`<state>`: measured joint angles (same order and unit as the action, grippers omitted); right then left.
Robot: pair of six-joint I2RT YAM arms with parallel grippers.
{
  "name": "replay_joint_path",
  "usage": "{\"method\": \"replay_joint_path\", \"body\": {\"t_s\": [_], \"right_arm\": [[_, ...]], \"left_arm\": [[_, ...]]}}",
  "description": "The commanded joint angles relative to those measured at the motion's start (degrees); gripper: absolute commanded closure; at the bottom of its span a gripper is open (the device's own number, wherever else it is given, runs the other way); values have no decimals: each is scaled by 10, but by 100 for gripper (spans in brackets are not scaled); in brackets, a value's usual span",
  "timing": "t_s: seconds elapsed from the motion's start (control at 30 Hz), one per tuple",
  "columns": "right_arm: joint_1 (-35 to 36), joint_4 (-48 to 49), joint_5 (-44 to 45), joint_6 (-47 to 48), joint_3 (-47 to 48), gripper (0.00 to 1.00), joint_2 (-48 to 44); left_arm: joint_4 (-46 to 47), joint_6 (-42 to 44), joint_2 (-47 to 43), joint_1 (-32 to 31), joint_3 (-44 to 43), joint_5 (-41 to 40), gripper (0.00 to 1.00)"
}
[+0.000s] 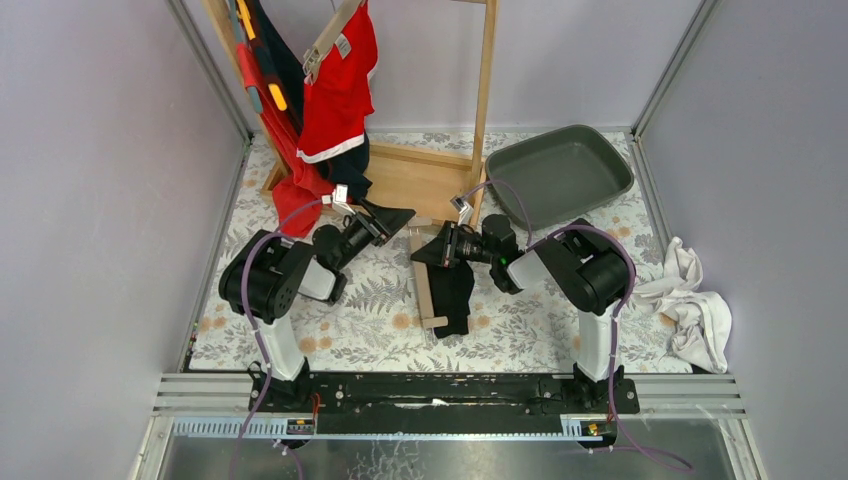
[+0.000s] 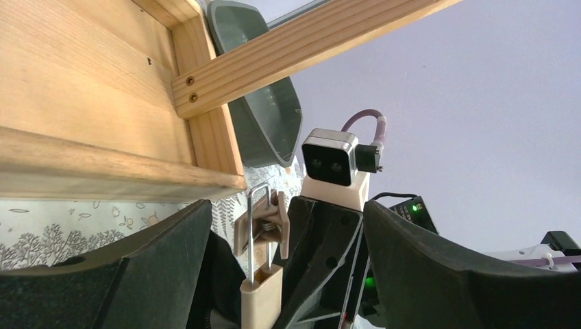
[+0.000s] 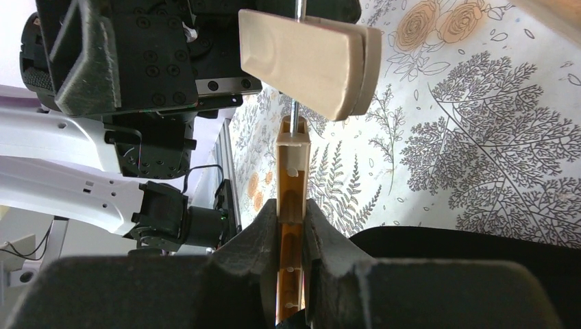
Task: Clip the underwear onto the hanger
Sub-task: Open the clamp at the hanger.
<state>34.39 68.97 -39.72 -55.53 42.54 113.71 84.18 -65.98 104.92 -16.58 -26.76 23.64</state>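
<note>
A wooden clip hanger [image 1: 424,287] is held above the floral table mat with black underwear [image 1: 456,290] beside and partly under it. My right gripper [image 1: 441,247] is shut on the hanger's bar; in the right wrist view the fingers [image 3: 264,226] pinch the bar [image 3: 291,185] just behind a closed wooden clip [image 3: 308,62]. The underwear [image 3: 473,243] shows dark at lower right. My left gripper [image 1: 392,218] is open and empty, facing the hanger's far end. In the left wrist view a clip [image 2: 268,223] on its wire sits between the spread fingers [image 2: 171,240], apart from both.
A wooden rack [image 1: 420,175] stands behind the grippers, with red and dark garments [image 1: 335,90] hung from it. A grey tray [image 1: 560,175] sits at the back right. White cloth [image 1: 690,300] lies at the right edge. The rack's base [image 2: 96,130] is close above the left fingers.
</note>
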Motion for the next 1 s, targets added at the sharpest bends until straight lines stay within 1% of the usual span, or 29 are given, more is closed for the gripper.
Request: {"method": "replay_joint_path", "body": {"t_s": [0.0, 0.17, 0.23, 0.27, 0.33, 0.43, 0.53, 0.6, 0.63, 0.8, 0.83, 0.87, 0.93, 0.97], "right_arm": [[10, 47, -3, -7, 7, 100, -8], [12, 49, -3, -9, 10, 100, -6], [13, 51, -2, -11, 10, 100, -4], [13, 53, -2, -11, 9, 100, -4], [13, 57, 2, -13, 7, 100, -3], [13, 59, 3, -13, 6, 100, -3], [13, 61, 3, -15, 7, 100, -4], [13, 61, 4, -14, 6, 100, -4], [13, 61, 4, -14, 6, 100, -4], [12, 61, 7, -16, 6, 100, -5], [12, 61, 6, -15, 6, 98, -6], [12, 60, 6, -15, 5, 93, -8], [11, 54, 13, -8, 0, 66, -16], [10, 48, 20, -2, -5, 59, -23]], "left_arm": [[42, 0, 13, -8, -18, 8, 21], [42, -1, 18, -16, -20, 9, 24], [43, -2, 19, -18, -20, 8, 27], [44, -1, 21, -20, -19, 8, 31], [46, -1, 20, -20, -18, 8, 40], [54, -1, 21, -21, -13, 9, 56], [57, -1, 21, -21, -10, 12, 80], [60, -2, 24, -21, -8, 13, 99], [63, -3, 23, -21, -7, 13, 100], [67, -4, 21, -21, -2, 7, 100], [67, -3, 19, -20, 0, 5, 100], [67, -3, 17, -21, 0, 5, 100], [65, -1, 16, -20, 0, 9, 100], [63, 0, 16, -19, 0, 13, 100]]}}
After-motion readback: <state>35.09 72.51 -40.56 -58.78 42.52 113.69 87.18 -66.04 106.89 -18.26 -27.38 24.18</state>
